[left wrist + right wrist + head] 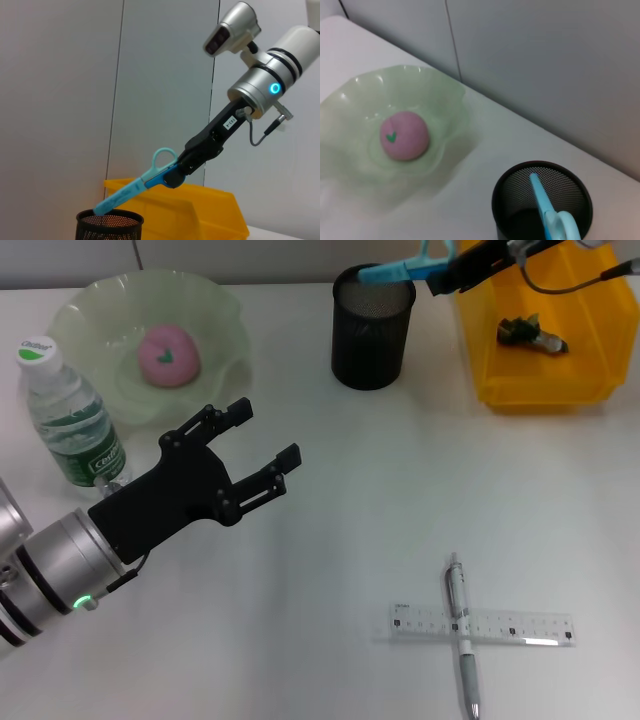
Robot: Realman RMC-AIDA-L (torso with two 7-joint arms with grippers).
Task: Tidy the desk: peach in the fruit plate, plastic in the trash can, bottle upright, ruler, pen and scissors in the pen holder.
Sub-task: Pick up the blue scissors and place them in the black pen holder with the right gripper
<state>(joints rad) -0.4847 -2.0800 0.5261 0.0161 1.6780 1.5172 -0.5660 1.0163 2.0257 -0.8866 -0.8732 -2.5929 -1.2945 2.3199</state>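
Head view, upper right of the frame: right pincer (432,278) is clamped on the handle end of the blue scissors (392,270), blades tilted down with the tip inside the rim of the black mesh pen holder (372,328). Left wrist view confirms it: scissors (137,185) slant from the right pincer (175,175) down into the pen holder (110,225), the tip just below the rim. Right wrist view shows the blade (542,200) inside the holder (542,207), lower right of that frame.

Left pincer (265,445) sits left of centre in the head view, above the bare white desk (330,540), fingers spread wide, holding nothing.

Peach (168,355), pink, lies in the pale green fruit plate (225,315) at the upper left of the head view; same seen in the right wrist view, peach (404,136) resting in the plate (450,100).

Water bottle (68,415) stands upright at the left edge, cap on, just in front of the plate and beside the left arm.

Yellow bin (590,350) at the upper right, just right of the pen holder; a small dark crumpled object (530,333) lies in it, material not discernible.

Lower right of the head view: clear ruler (485,625) lies flat on the desk, pen (462,635) lies across it, forming a cross
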